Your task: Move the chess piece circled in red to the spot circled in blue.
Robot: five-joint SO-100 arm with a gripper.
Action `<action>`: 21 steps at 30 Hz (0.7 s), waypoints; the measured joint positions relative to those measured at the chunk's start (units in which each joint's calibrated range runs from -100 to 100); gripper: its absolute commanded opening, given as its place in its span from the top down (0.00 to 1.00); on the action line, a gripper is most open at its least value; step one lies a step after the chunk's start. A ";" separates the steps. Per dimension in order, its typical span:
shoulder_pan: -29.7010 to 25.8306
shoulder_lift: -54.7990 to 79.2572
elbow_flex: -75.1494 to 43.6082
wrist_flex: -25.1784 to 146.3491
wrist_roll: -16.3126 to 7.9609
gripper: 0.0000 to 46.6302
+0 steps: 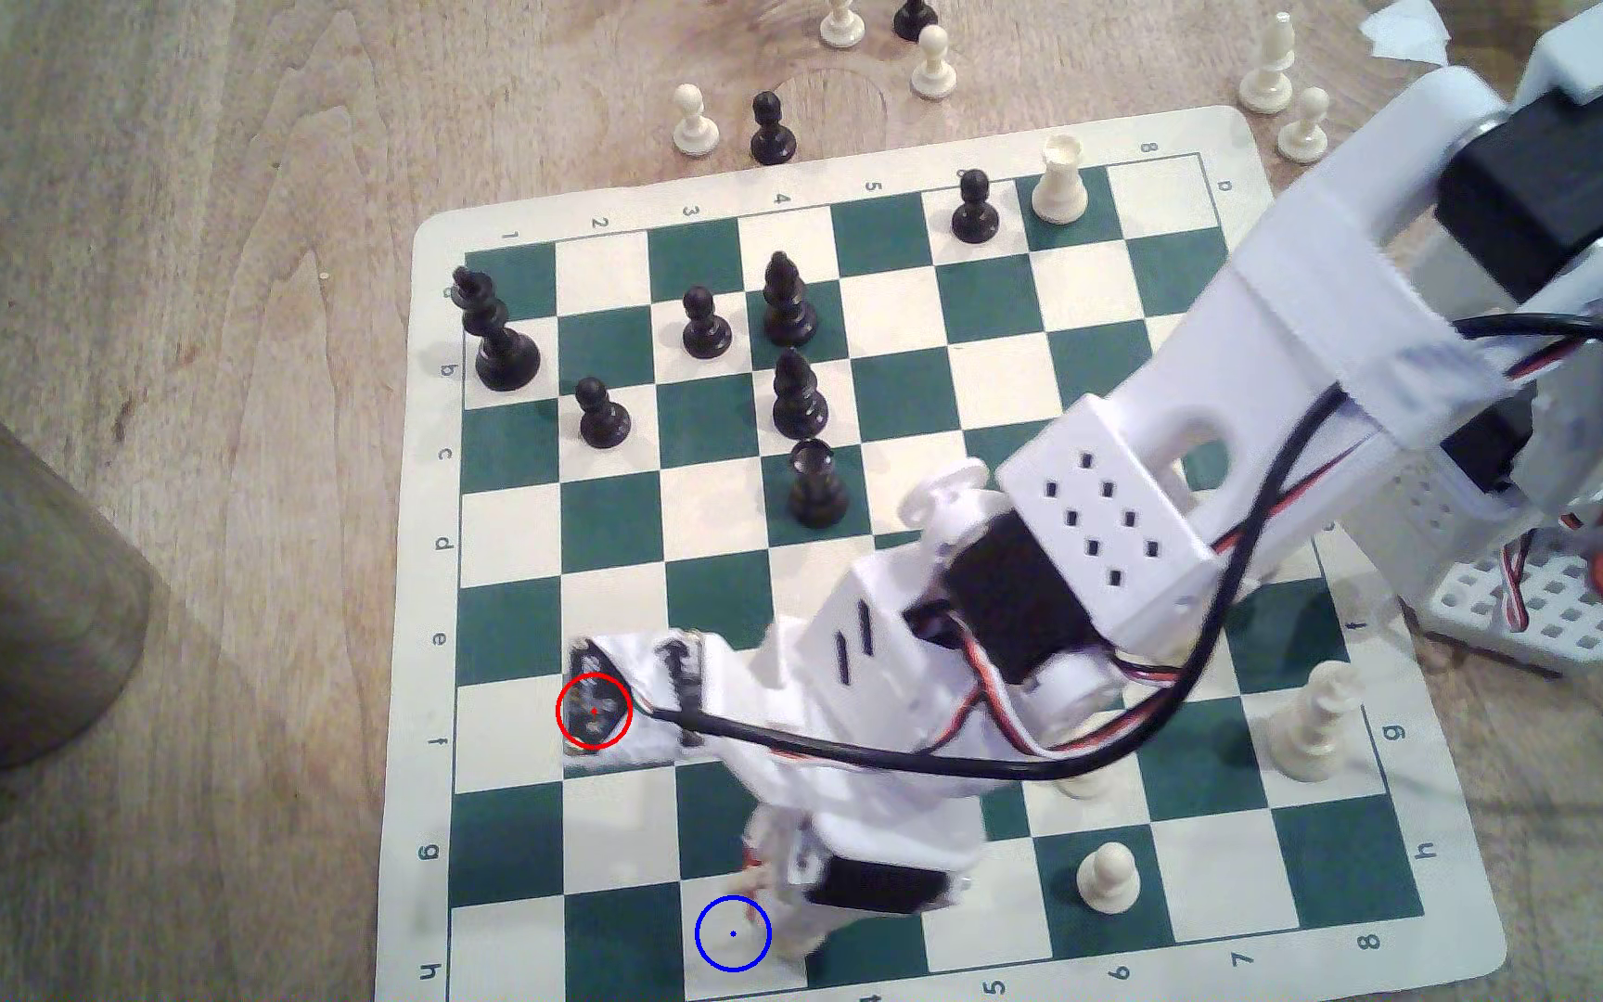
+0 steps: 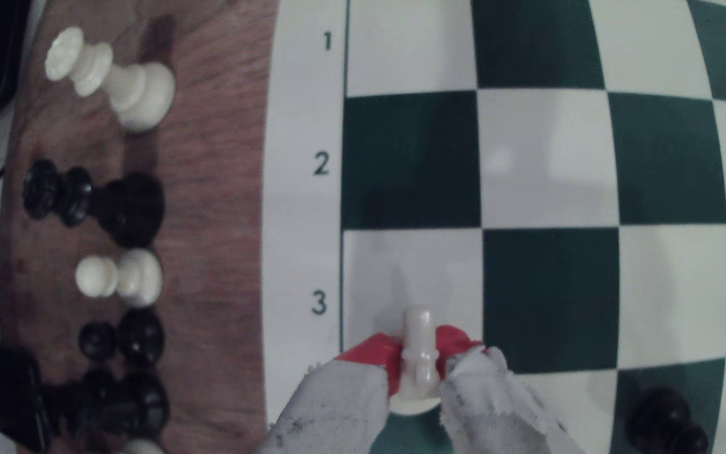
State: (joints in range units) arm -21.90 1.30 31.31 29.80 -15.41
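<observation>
Exterior view: we see the arm reaching over the chessboard (image 1: 1164,202), gripper (image 1: 783,891) low at the board's h-row edge, just beside the blue-circled spot (image 1: 732,933); its grip is hidden here. The red circle (image 1: 593,711) sits on the wrist hardware. Wrist view: we see the gripper (image 2: 418,371) closed on the chess piece (image 2: 418,349), cloth-wrapped fingers (image 2: 344,393) pinching both sides, over the board's cream square by label 3.

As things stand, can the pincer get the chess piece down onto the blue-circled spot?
Probably yes. The pincer is shut on the chess piece right by the spot, a cream square with nothing standing on it; whether the base has touched down cannot be told.
</observation>
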 measured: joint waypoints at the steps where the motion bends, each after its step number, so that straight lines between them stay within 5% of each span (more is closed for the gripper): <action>1: 0.07 0.59 -0.90 -0.16 0.00 1.00; 21: 1.70 3.94 -3.43 -2.63 0.00 1.00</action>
State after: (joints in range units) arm -20.21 5.24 27.88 27.17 -15.41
